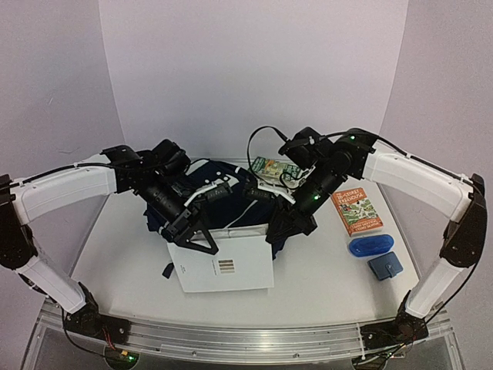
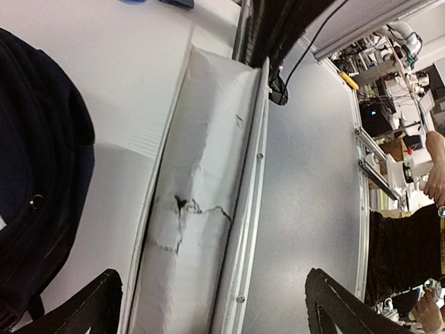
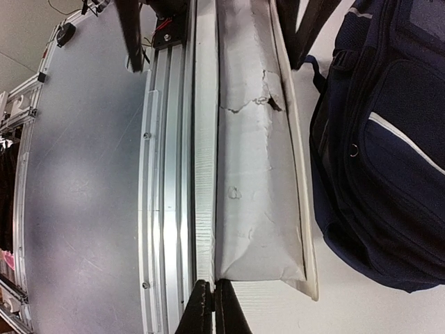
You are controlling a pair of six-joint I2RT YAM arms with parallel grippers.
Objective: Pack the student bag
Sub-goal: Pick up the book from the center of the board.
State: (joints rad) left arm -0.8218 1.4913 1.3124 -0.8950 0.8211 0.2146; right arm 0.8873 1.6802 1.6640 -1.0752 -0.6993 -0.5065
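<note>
**Position of the bag.** The student bag (image 1: 231,208) lies on the counter (image 1: 323,270) at centre, between the two arms. Its long axis appears to run roughly left to right, though the arms cover much of it. No opening is visible in any view, so it cannot be told whether the bag is unzipped.

**Left gripper.** The left gripper (image 2: 214,292) stands wide open and holds nothing. It sits at the near-left corner of the bag. The wrist view shows the bag's dark fabric just beside it, while the fingers point toward the near edge of the counter, not into the bag.

**Right gripper.** The right gripper (image 3: 212,306) is fully closed on the edge of a white book, holding it. It sits at the near-right corner of the bag and also faces the near edge, with the bag's front pocket alongside it.

**Items to load.** A white book is held up by the right gripper over the bag's near edge, directly ahead of the left gripper. A book (image 1: 356,210), a blue case (image 1: 370,245) and a small blue pouch (image 1: 384,266) lie well to the right, on the right arm's side.

**Assessment.** Packing has begun. The right gripper already holds the white book. The right gripper must stay closed to keep hold of the book.
</note>
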